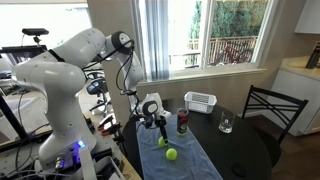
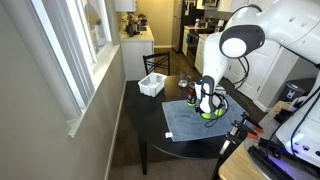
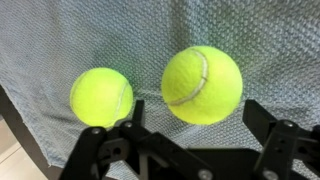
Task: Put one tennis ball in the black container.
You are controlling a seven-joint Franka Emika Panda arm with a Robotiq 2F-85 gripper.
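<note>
Window-lit dining corner: in an exterior view the dark tabletop point(image 1: 238, 146) carries a grey cloth point(image 1: 192, 160), probably laid to stop rolling; the hand point(image 1: 154, 120) hangs above the tennis ball point(image 1: 162, 142), with the black container point(image 1: 183, 122) near. In an exterior view taken across the room, the hand point(image 2: 207, 106) hides most of the ball. Only the wrist view shows the jaws spread, either side of the tennis ball point(image 3: 202, 84) without touching it, with the second ball point(image 3: 102, 96) alongside.

The tennis ball point(image 3: 201, 84) and the 2nd ball point(image 3: 101, 96) are bright yellow-green, each with a pale curved seam. The cloth point(image 3: 60, 40) is grey-blue with a fine waffle weave. The desk point(image 2: 150, 118) is black, the slatted basket point(image 1: 200, 101) white, and the black container point(image 1: 183, 122) carries a reddish band.
</note>
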